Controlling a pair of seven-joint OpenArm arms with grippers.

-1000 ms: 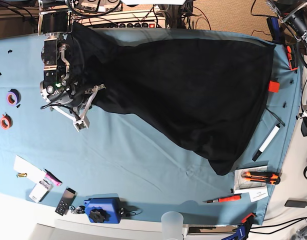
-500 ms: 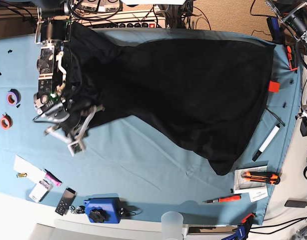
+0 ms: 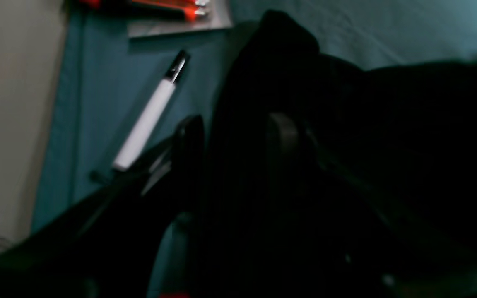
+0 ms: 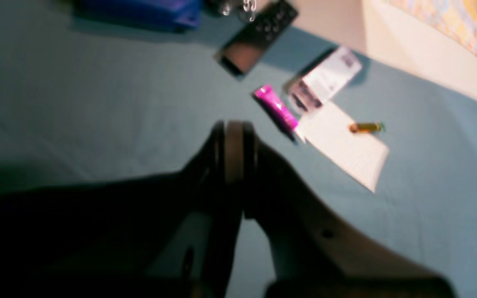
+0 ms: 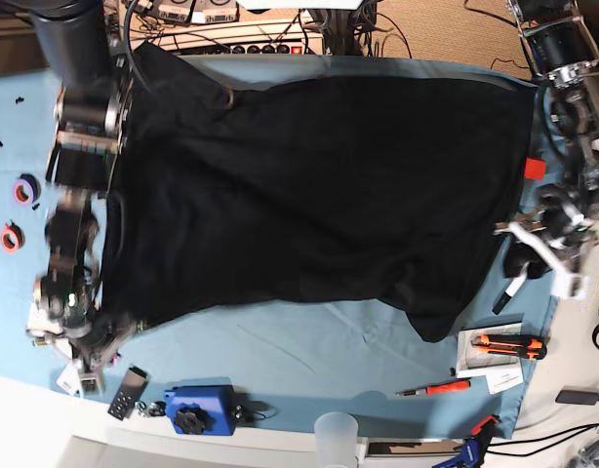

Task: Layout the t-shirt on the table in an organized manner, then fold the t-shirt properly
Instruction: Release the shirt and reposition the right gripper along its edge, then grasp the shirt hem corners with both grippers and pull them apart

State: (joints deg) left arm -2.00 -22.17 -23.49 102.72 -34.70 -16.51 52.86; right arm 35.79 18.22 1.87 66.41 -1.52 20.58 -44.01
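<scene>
The black t-shirt lies spread over the teal table, print hidden. My right gripper is near the front left edge. In the right wrist view its jaws are pressed together on a thin edge of the shirt, which trails back from it. My left gripper is at the shirt's right edge. In the left wrist view its fingers stand apart with black shirt fabric between and under them; the view is dark.
A white marker lies beside the left gripper, with an orange cutter and screwdriver nearer the front. Paper, a pink tube, a remote and a blue device crowd the right gripper. Tape rolls sit left.
My right arm moved toward the table's front edge, dragging the shirt's left corner with it and spreading the shirt wider. My left arm came into view at the shirt's right edge.
</scene>
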